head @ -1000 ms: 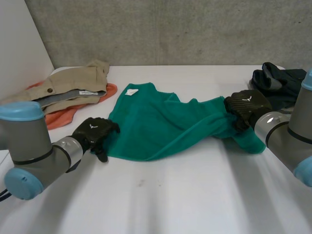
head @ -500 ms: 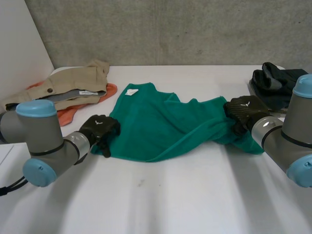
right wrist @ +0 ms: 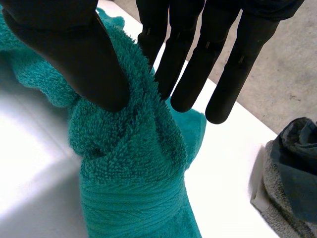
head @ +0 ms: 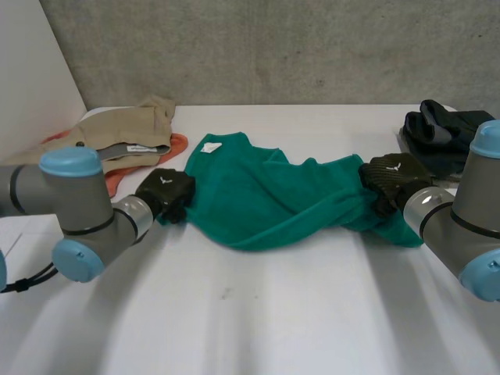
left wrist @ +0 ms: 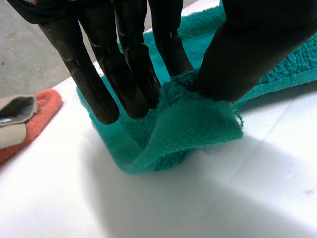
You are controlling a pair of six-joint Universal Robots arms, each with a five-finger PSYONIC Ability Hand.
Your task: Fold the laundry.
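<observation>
A white table (head: 273, 312) stood before a grey wall (head: 273, 47). One green towel (head: 266, 199) lay bunched across the table's middle. Left of the towel sat one pile, a beige garment (head: 125, 129) over an orange cloth (head: 176, 145). Two hands held the towel. The left hand (head: 166, 195) pinched its left corner between thumb and straight fingers. The right hand (head: 394, 176) clamped its bunched right end between thumb and fingers. Right of the towel lay one dark pile (head: 441, 133).
</observation>
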